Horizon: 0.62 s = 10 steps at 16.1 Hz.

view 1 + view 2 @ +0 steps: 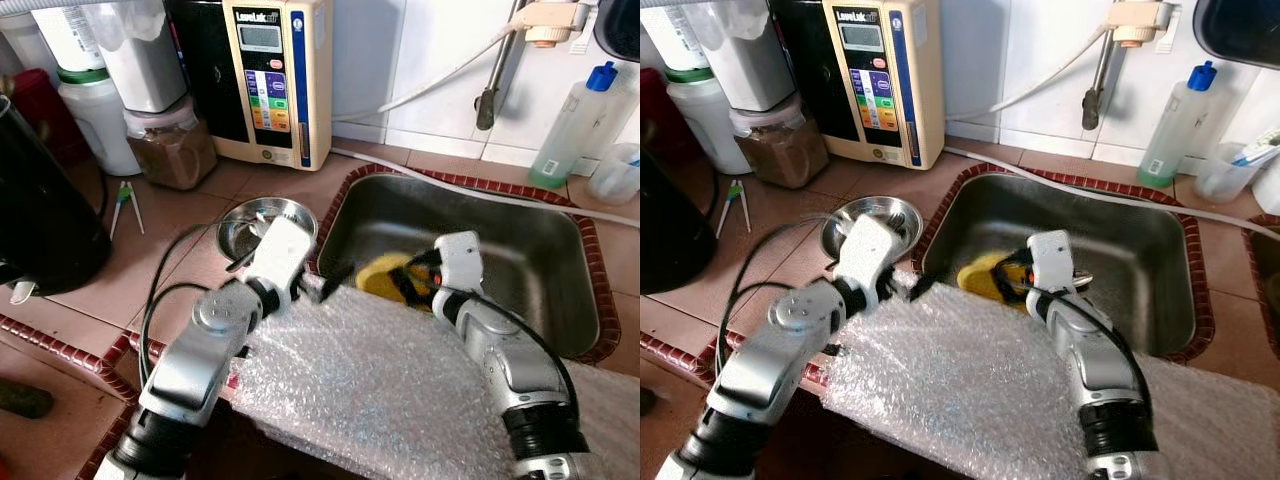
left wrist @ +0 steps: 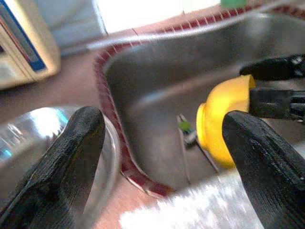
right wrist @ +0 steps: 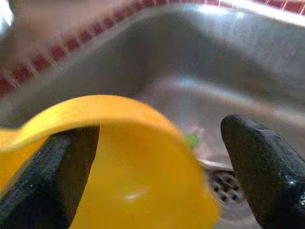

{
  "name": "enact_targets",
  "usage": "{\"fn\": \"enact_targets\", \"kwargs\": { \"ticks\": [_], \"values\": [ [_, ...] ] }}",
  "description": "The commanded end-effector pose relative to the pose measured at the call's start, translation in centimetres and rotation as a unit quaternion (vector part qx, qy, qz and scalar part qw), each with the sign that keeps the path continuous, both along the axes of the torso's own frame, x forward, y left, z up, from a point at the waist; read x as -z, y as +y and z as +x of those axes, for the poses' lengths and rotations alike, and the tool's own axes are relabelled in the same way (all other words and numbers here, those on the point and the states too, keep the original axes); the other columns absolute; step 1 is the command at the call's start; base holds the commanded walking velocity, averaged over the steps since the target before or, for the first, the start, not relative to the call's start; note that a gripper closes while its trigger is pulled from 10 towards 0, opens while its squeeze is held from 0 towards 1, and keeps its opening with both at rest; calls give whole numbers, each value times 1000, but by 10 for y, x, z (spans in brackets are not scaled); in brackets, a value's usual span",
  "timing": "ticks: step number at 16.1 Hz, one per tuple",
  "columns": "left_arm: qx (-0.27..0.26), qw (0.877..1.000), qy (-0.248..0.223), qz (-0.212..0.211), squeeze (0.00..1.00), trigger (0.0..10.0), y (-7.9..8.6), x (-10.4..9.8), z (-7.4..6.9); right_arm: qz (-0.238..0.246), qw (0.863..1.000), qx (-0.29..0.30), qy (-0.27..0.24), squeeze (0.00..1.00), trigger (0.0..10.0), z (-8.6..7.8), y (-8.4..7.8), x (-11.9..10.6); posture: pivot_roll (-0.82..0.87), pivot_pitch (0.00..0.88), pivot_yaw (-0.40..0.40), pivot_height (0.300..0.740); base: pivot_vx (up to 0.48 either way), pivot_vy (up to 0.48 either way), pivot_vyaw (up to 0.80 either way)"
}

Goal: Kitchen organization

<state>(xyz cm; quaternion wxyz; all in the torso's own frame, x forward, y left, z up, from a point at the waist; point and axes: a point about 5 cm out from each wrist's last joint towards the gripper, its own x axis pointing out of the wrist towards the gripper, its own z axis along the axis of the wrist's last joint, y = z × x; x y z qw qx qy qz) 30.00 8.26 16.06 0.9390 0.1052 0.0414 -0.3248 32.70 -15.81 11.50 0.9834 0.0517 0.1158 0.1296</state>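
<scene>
A yellow bowl lies tilted on its side at the near left of the steel sink. My right gripper reaches into the sink and is open, with one finger inside the bowl and the other finger outside its rim. My left gripper hovers open and empty at the sink's near left corner, between a small steel bowl on the counter and the yellow bowl. A utensil with a green bit lies on the sink floor.
Bubble wrap covers the counter's front edge under both arms. A water machine, jars and a black appliance stand at the back left. A bottle and a tap hose are behind the sink.
</scene>
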Motion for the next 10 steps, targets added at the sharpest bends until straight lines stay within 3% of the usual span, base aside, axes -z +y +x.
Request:
{"fn": "enact_targets", "kwargs": {
  "ticks": [1, 4, 5, 6, 7, 8, 10],
  "values": [
    [-17, 1000, -5, 0, 1000, 10000, 4, -1, 4, 49, 998, 15, -40, 1000, 10000, 6, -2, -22, -90, 52, 67, 740, 0, 0, 0],
    [-33, 999, -15, -12, 1000, 10000, 1, -4, 8, 9, 999, 8, -51, 1000, 10000, 5, -3, -24, -92, 53, 66, 740, 0, 0, 0],
    [-38, 999, -19, -8, 812, 10000, 1, -5, 9, 97, 994, -21, -53, 1000, 10000, 4, 2, -32, -91, 52, 66, 740, 0, 0, 0],
    [-40, 999, -20, -7, 812, 10000, 1, -5, 9, 121, 990, -36, -61, 1000, 10000, 2, 4, -36, -92, 52, 67, 740, 0, 0, 0],
    [-46, 999, -21, -6, 604, 10000, 3, -4, 11, 165, 982, -51, -76, 765, 10000, 0, 6, -44, -92, 52, 66, 740, 0, 0, 0],
    [-52, 998, -23, -5, 24, 10000, 4, -4, 12, 217, 971, -49, -90, 47, 10000, 0, 5, -52, -92, 52, 65, 740, 0, 0, 0],
    [-61, 998, -26, -4, 0, 10000, 4, -4, 13, 228, 968, -39, -101, 0, 10000, 0, 3, -55, -91, 50, 63, 740, 0, 0, 0]
  ]
}}
